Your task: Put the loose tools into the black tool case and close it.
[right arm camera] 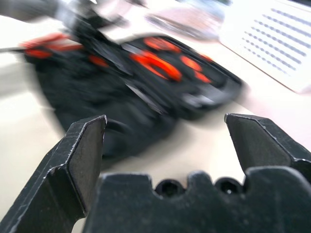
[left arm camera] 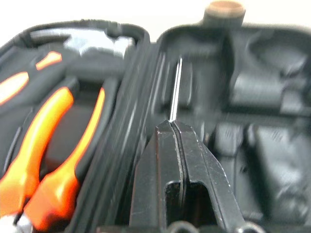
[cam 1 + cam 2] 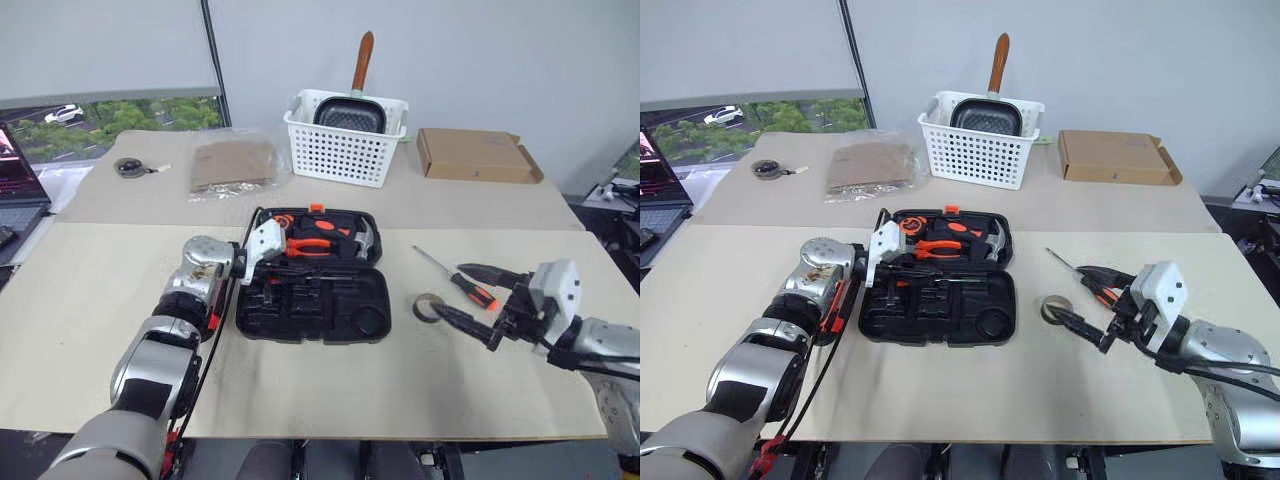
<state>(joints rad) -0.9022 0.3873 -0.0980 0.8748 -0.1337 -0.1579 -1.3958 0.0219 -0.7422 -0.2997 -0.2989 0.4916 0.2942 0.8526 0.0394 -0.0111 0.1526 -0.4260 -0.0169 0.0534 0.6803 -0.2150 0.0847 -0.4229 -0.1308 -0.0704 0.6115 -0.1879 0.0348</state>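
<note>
We are working through the loading step, with the case (image 3: 312,278) lying open on the table (image 3: 100,300) and several loose tools left outside it. Our left pincer (image 2: 174,127) is hanging over the case's near half, its fingers (image 2: 194,160) pressed together on a thin metal shaft (image 2: 175,87) that sticks out ahead of the tips toward the moulded slots; what the shaft belongs to we cannot tell. On the far side of this pincer, the case's other half is already carrying pliers (image 3: 312,245) and a hammer (image 3: 362,238).

Our right pincer (image 3: 470,298) is hovering well above the table, spread wide and pinching nothing. Just ahead of its fingertips the tape ring (image 3: 429,306) is lying flat, and between the two fingers, slightly farther off, the screwdriver (image 3: 460,280) is resting slantwise, its orange handle toward this pincer.

Next, we judge, the left pincer needs to lower its shaft into a fitting slot and let go, while the right needs to settle its fingers on either side of the screwdriver handle or the ring before squeezing. Closing the case is waiting until all the loose tools are in.
</note>
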